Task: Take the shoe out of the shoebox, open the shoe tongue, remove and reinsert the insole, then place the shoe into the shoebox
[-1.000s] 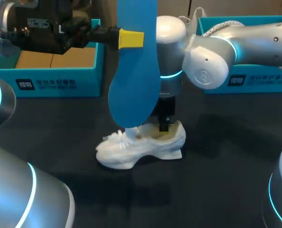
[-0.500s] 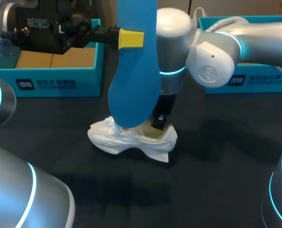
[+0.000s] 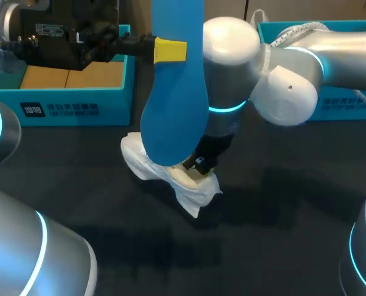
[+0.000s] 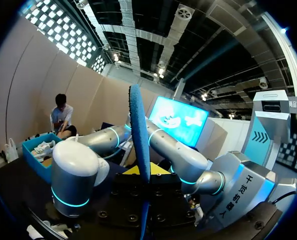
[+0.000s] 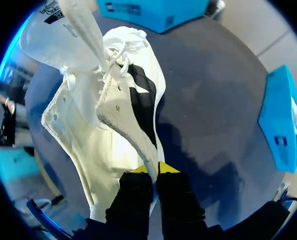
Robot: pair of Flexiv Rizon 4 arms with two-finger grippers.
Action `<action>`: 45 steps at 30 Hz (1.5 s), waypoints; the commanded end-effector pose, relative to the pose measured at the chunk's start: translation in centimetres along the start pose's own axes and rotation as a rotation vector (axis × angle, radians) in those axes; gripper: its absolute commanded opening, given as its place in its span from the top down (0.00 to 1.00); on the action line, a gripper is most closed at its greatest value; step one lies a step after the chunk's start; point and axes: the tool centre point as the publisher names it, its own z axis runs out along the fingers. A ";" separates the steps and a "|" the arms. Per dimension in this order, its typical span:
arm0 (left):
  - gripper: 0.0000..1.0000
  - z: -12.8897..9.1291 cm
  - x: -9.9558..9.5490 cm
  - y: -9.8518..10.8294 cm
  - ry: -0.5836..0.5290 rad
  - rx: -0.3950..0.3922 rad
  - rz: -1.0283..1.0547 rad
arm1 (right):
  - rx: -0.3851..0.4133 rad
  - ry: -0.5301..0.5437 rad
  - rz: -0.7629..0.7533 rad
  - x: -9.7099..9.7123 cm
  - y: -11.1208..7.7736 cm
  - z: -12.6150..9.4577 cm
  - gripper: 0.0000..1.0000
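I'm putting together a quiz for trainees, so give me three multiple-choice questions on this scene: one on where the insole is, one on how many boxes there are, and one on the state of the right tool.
1. Where is the blue insole?
A) inside the shoe
B) upright in the left tool
C) in the right tool

2. How many teal boxes are there?
A) three
B) one
C) two

3. The right tool is:
A) shut on the shoe's rim
B) wide open, holding nothing
C) shut on the insole

Answers:
1 B, the yellow tip clamps it above the shoe.
2 C, there is a left box and a right box.
3 A, both fingers pinch the rim.
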 end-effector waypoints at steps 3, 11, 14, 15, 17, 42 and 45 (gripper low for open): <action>1.00 0.1 0.0 0.0 0.000 -0.001 0.000 | -0.084 -0.082 0.384 1.9 -1.2 0.0 1.00; 1.00 0.1 0.0 0.0 0.000 -0.001 0.000 | -0.117 -0.068 0.503 2.8 -2.0 1.2 1.00; 1.00 0.1 0.0 0.0 0.000 -0.001 0.000 | -0.117 -0.064 0.529 2.7 -2.3 1.4 1.00; 1.00 0.1 0.0 0.0 0.000 -0.001 0.000 | -0.118 -0.062 0.535 2.7 -2.3 1.4 1.00; 1.00 0.1 0.0 0.0 0.000 -0.001 0.000 | -0.121 -0.058 0.543 2.7 -2.6 1.6 1.00; 1.00 0.1 0.0 0.0 0.000 -0.001 0.000 | -0.118 0.055 0.604 0.6 -4.9 4.4 1.00; 1.00 0.1 0.0 0.0 0.000 -0.001 0.000 | -0.112 0.073 0.615 0.4 -5.0 4.8 1.00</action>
